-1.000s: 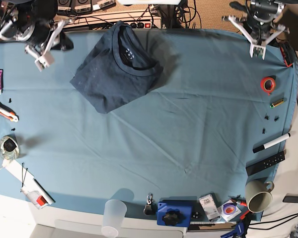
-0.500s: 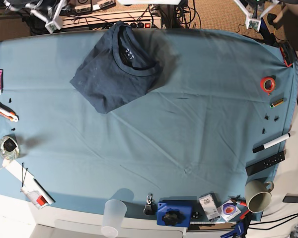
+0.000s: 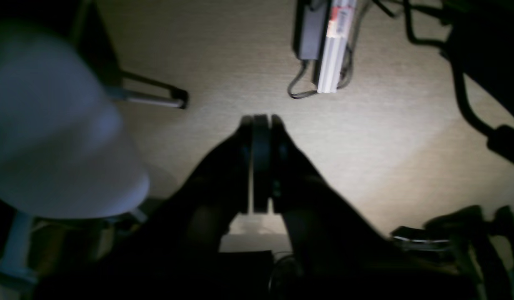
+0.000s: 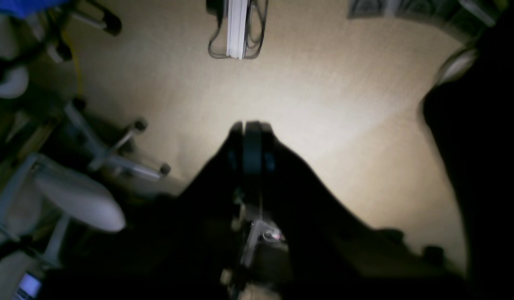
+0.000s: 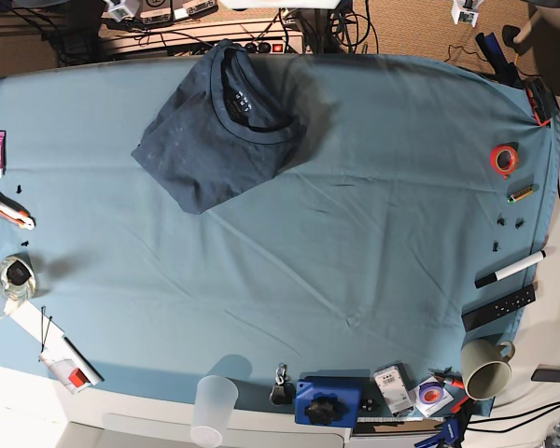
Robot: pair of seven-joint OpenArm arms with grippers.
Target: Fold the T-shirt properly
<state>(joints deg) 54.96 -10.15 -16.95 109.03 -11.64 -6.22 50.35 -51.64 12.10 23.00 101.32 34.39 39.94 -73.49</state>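
Note:
The dark navy T-shirt (image 5: 219, 131) lies folded into a compact, skewed rectangle at the back left of the teal table cloth (image 5: 355, 233), collar up and toward the far edge. Both arms are drawn back past the table's far edge. Only a white tip of each shows in the base view, the right arm's (image 5: 121, 7) and the left arm's (image 5: 465, 9). In the left wrist view my left gripper (image 3: 261, 121) is shut on nothing, over beige floor. My right gripper (image 4: 250, 125) is likewise shut and empty above the floor. Neither touches the T-shirt.
Along the right edge lie a red tape roll (image 5: 503, 159), a marker (image 5: 511, 269), a remote (image 5: 498, 307) and a mug (image 5: 485, 367). A plastic cup (image 5: 213, 408) and a blue box (image 5: 329, 401) sit at the front. A cutter (image 5: 7, 209) lies at the left.
Both arms have pulled back beyond the far edge and nearly left the base view. The T-shirt has not moved.

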